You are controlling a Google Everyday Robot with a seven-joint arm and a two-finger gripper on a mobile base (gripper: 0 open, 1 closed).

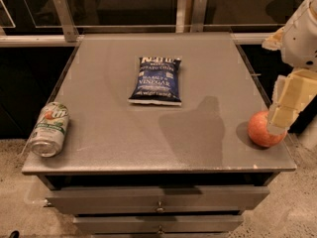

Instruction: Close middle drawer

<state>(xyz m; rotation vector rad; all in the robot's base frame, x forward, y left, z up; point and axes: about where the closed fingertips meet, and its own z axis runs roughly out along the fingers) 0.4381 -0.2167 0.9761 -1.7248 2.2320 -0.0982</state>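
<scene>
A grey drawer cabinet [148, 148] fills the view, seen from above. Below its front edge two drawer fronts show. The upper front [158, 198] has a small knob and sticks out past the top's edge, with a dark gap above it. The lower front [158, 224] also has a knob, sits further down and ends just above the bottom of the view. I cannot tell which one is the middle drawer. My gripper [280, 118] hangs at the right edge of the cabinet top, above the drawers and well to their right, right beside an orange fruit.
On the top lie a blue chip bag [155, 80] in the middle, a green-and-white soda can [49, 128] on its side at the front left, and the orange fruit [262, 129] at the front right. A rail and glass wall stand behind. Speckled floor surrounds the cabinet.
</scene>
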